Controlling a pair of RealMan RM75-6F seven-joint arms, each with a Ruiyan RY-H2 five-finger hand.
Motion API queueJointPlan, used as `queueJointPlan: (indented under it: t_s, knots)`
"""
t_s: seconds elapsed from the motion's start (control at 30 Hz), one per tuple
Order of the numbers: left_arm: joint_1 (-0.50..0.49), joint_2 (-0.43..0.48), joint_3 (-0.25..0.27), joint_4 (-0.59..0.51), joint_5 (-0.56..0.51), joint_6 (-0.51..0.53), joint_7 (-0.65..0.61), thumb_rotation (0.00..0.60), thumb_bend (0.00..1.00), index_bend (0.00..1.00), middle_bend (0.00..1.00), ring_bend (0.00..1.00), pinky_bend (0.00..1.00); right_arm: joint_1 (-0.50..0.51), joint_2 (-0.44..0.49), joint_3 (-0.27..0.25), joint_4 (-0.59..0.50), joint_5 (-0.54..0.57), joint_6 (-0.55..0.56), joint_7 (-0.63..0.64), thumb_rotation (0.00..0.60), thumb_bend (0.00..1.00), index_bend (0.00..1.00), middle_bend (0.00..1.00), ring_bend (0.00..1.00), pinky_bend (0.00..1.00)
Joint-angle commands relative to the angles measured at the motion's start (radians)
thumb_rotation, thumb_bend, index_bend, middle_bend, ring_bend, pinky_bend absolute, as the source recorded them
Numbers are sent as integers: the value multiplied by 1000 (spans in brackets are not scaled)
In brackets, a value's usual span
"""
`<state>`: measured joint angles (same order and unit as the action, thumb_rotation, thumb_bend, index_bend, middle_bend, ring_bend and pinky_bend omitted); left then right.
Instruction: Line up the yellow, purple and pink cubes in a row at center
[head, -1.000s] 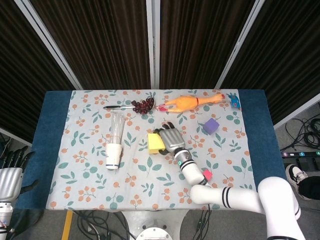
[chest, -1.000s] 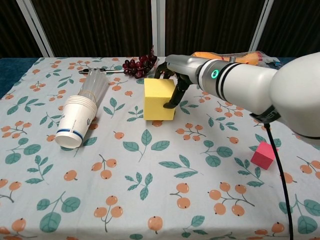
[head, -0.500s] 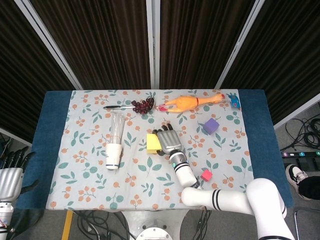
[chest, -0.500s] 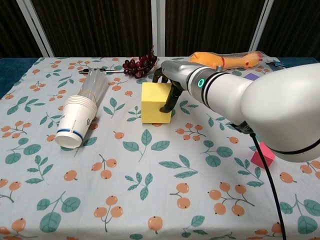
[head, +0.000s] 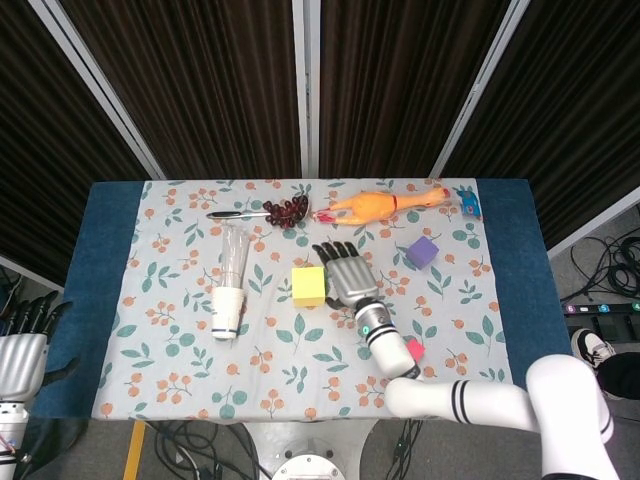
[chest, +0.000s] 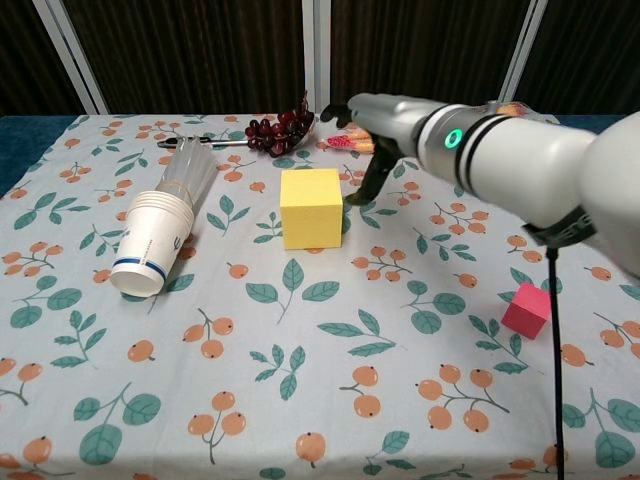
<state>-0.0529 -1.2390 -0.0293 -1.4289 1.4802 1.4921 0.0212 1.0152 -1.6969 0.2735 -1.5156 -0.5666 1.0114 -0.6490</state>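
The yellow cube (head: 308, 286) (chest: 312, 207) stands free on the flowered cloth near the middle. Just to its right my right hand (head: 345, 272) (chest: 372, 128) hovers with its fingers spread, holding nothing and apart from the cube. The purple cube (head: 423, 251) lies further right and back; my arm hides it in the chest view. The small pink cube (head: 413, 350) (chest: 527, 309) sits at the front right beside my forearm. My left hand (head: 22, 345) hangs off the table at the far left with its fingers apart and empty.
A stack of paper cups (head: 228, 310) (chest: 158, 238) lies on its side at the left with clear cups (head: 234, 250) behind it. Along the back lie grapes (head: 288, 210) (chest: 280, 128), a black-handled utensil, a rubber chicken (head: 375, 205) and a blue toy (head: 470, 207).
My right hand has let go of the yellow cube, opened and drawn away to the right. The cube ended slightly further left and stands alone.
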Motion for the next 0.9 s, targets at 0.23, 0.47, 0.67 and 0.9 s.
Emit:
queueJointPlan:
  t_s: [0.23, 0.47, 0.67, 0.9]
  knots:
    - [1, 6, 1, -22, 3, 4, 18, 600, 203, 231, 164, 104, 98, -90, 255, -99, 37, -117, -143, 84, 600, 150, 21, 111, 0, 0]
    - [1, 15, 0, -48, -2, 3, 42, 600, 204, 231, 163, 104, 98, -82, 254, -182, 207, -166, -250, 64, 600, 150, 53, 123, 0, 0]
    - [6, 23, 1, -68, -11, 3, 59, 600, 204, 231, 164, 104, 98, -73, 199, -201, 360, -191, -310, 84, 600, 150, 53, 123, 0, 0]
    - [8, 32, 0, -86, -15, 4, 69, 600, 203, 231, 164, 104, 98, -56, 123, -215, 508, -250, -354, 94, 600, 150, 89, 128, 0, 0]
